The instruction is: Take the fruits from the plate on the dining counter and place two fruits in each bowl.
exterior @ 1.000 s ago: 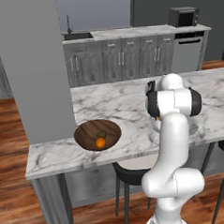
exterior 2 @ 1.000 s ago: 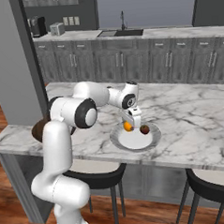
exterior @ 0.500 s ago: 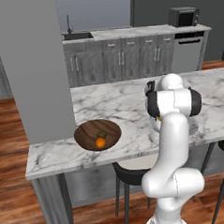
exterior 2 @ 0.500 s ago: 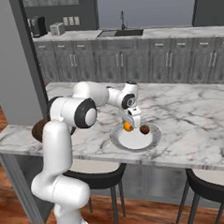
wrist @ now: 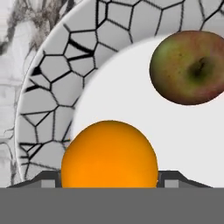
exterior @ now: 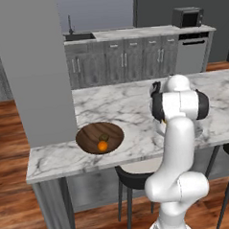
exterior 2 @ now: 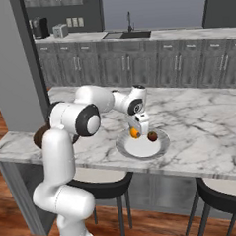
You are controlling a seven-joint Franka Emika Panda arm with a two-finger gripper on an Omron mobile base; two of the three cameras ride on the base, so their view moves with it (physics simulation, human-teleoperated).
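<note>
Hand view is showing the gripper (wrist: 109, 183) clenching an orange fruit (wrist: 109, 153), fingertips (wrist: 49, 178) pressing on either side of it. Fruit is still sitting low over the plate (wrist: 48, 87), whose cracked-pattern grey rim is curving round on the left. A reddish-brown fruit (wrist: 188, 66) is lying apart from it on the white centre.

Right base view is confirming it: gripper (exterior 2: 138, 130) is reaching down onto the plate (exterior 2: 141, 149) on the dining counter (exterior 2: 200, 134), orange fruit (exterior 2: 135, 133) between the jaws, reddish-brown fruit (exterior 2: 152, 136) just beside.

Left base view: dark wood bowl (exterior: 99, 137) is already holding an orange fruit (exterior: 103, 146) and a dark olive one (exterior: 104, 136), so that bowl is looking done. I can't spot the tan bowl.

Step in hand, as I'm reading it: grasp made, pick starting. Next move is calling for a straight lift clear of the rim, then carrying to the tan bowl, not the wood one.
</note>
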